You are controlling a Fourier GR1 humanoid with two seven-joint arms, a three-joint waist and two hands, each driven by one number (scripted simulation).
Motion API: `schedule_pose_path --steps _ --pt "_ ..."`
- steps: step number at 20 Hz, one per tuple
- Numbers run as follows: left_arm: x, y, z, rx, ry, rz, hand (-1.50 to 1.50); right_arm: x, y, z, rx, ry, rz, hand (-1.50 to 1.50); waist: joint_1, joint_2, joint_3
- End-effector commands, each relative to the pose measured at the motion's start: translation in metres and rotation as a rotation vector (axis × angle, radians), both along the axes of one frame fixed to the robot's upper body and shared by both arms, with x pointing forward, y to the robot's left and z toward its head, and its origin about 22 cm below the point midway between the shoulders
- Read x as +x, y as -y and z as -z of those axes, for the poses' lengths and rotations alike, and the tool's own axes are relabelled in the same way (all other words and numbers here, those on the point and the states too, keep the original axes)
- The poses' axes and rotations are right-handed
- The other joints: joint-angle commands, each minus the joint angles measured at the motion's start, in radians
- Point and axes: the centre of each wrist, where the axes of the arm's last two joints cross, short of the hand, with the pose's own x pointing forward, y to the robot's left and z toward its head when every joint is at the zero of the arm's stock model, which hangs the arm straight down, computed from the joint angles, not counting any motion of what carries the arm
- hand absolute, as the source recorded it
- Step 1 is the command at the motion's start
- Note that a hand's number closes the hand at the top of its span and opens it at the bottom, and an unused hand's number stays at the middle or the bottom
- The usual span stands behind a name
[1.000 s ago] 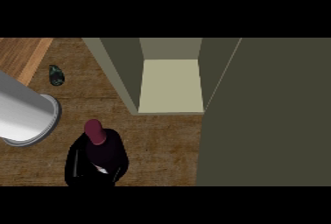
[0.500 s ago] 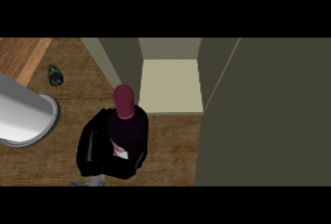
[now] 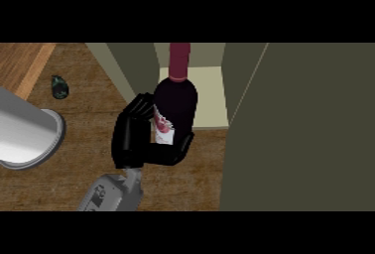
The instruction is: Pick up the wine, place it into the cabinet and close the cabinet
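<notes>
Wine (image 3: 174, 101) is up off the counter (image 3: 88, 106), neck pointing into the open cabinet (image 3: 201, 94), at its front edge. Left hand (image 3: 143, 136) has fingers and thumb curled round the lower body, over the label. Likely glass: rigid, smooth, slippery, breakable, bottom-heavy, so a low body hold looks right. Dark rounded body, maroon capsule. Counter is wood-grain; cabinet door (image 3: 300, 124) flat, matte olive. Right hand not visible.
</notes>
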Motion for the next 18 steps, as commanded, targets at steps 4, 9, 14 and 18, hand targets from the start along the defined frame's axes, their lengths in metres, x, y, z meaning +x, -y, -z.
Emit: schedule_pose_path --steps 4,9,14,18 --pt "0.030 0.030 0.007 0.054 -0.032 -0.055 1.50 -0.035 0.012 -0.027 0.063 0.044 -0.059 -1.50 -0.006 0.003 -0.001" --pt "0.037 0.025 0.038 0.098 -0.064 -0.062 1.50 -0.040 0.006 -0.029 0.073 0.054 -0.064 -1.50 -0.006 0.003 -0.001" --pt "0.031 0.031 0.058 0.102 -0.111 -0.066 1.50 -0.041 0.007 -0.030 0.086 0.045 -0.079 -1.50 -0.003 0.002 -0.001" --pt "0.047 0.035 0.064 0.112 -0.108 -0.061 1.50 -0.035 0.007 -0.025 0.066 0.034 -0.064 -1.50 -0.002 0.004 -0.001"
